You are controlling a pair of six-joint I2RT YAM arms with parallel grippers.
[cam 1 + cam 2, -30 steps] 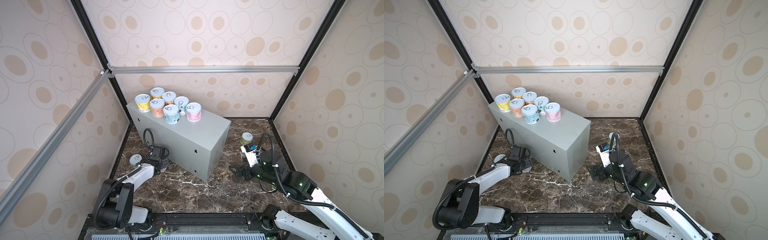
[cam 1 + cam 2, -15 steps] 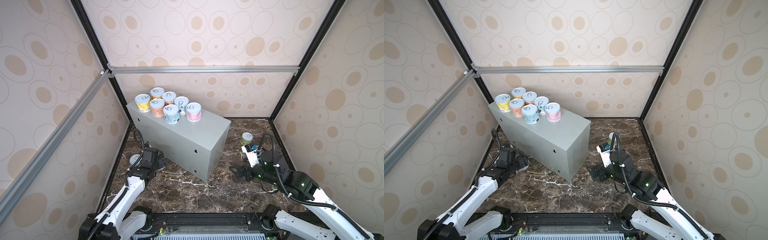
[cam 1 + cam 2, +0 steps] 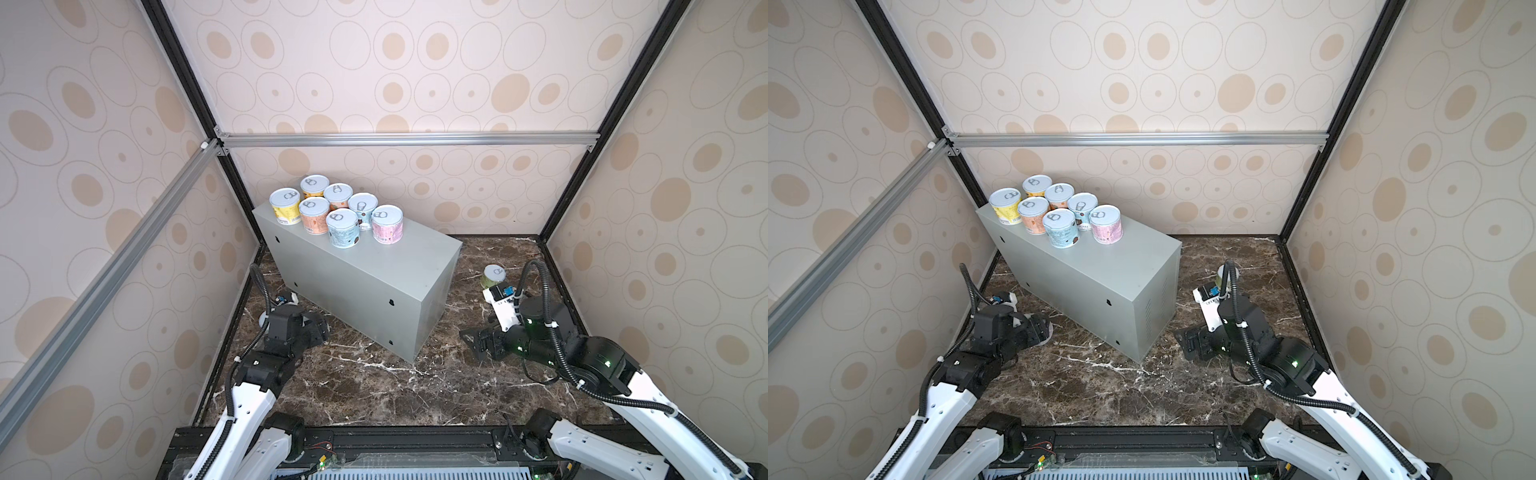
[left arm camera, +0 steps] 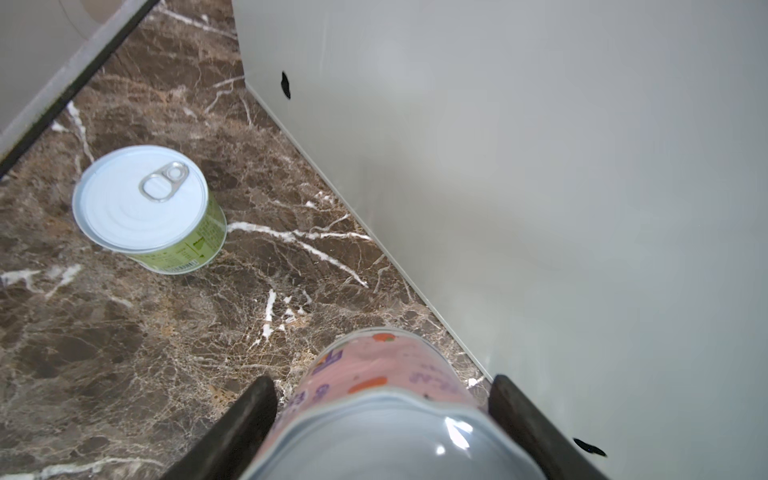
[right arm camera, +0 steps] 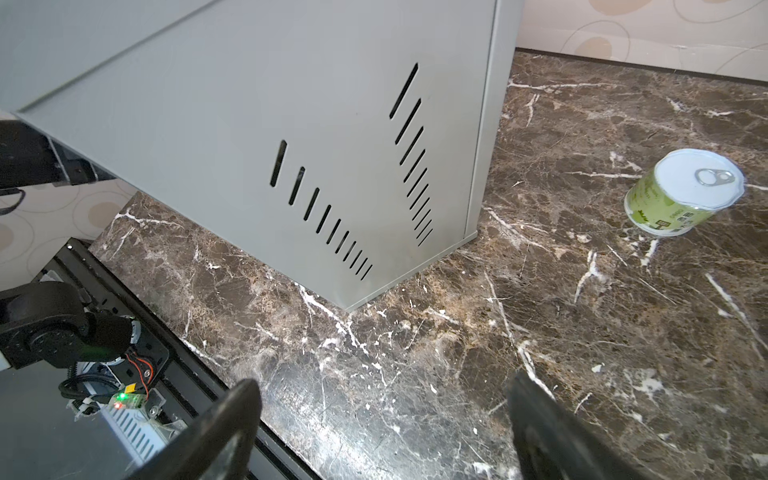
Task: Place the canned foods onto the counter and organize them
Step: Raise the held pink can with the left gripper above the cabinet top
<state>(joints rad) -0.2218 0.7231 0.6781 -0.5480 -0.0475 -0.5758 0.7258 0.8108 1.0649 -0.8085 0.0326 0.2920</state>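
Several cans stand clustered at the far left end of the counter point(image 3: 365, 270) point(image 3: 1100, 270), from a yellow can point(image 3: 285, 206) to a pink can point(image 3: 387, 223). My left gripper point(image 4: 382, 382) is shut on another pink can point(image 4: 374, 365), held low beside the counter's front wall point(image 4: 540, 166); in both top views this gripper point(image 3: 318, 328) point(image 3: 1040, 330) sits at the counter's near left foot. A green can point(image 4: 145, 208) stands on the floor close by. A second green can point(image 3: 493, 276) point(image 5: 685, 191) stands on the floor at right. My right gripper point(image 5: 384, 386) point(image 3: 473, 343) is open and holds nothing.
The floor is dark brown marble point(image 3: 374, 386), enclosed by patterned walls point(image 3: 415, 62) and black frame posts. The counter's vented end point(image 5: 353, 187) faces the right gripper. The black rail of the arm bases point(image 3: 395, 440) runs along the front edge.
The left arm has risen from lying low to an upright elbow, and its gripper has shifted slightly near the counter's front left foot. The right arm has not moved.
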